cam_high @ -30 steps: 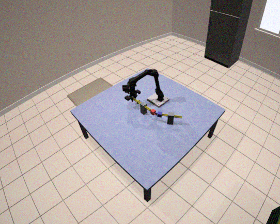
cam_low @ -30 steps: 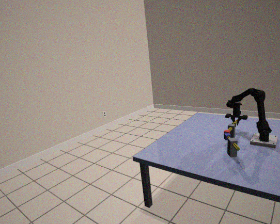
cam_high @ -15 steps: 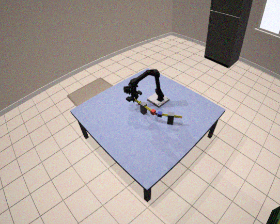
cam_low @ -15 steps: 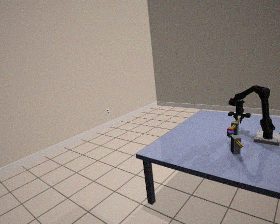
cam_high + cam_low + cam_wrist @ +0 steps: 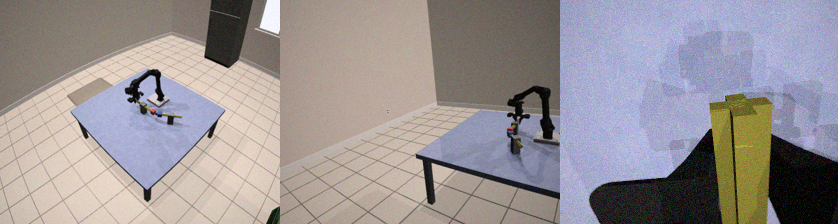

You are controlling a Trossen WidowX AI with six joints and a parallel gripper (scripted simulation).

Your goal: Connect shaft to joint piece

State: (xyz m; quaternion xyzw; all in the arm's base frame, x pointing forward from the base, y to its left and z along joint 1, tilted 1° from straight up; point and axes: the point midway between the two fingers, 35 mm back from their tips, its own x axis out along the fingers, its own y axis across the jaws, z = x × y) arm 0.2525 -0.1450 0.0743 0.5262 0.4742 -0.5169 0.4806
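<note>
The gripper [image 5: 136, 100] [image 5: 518, 121] [image 5: 741, 150] is shut on the second shaft [image 5: 149, 109] [image 5: 752, 165], near its outer end. This yellow shaft passes through the second block [image 5: 143, 110] [image 5: 516, 130] and its inner end meets the red square joint piece [image 5: 153, 111] [image 5: 510, 129]. How deep it sits in the opening is too small to tell. A blue hinge part [image 5: 159, 114] [image 5: 510, 133] joins the red piece to the first yellow shaft [image 5: 177, 116] [image 5: 520, 144], which runs through the first block [image 5: 170, 120] [image 5: 515, 147]. The two shafts meet at an angle.
The arm's pale base plate [image 5: 154, 102] [image 5: 538, 140] stands on the blue table [image 5: 116, 126] [image 5: 461, 147], behind the blocks in the top view. Both blocks stand upright below the shafts. The second block is close beside the gripper.
</note>
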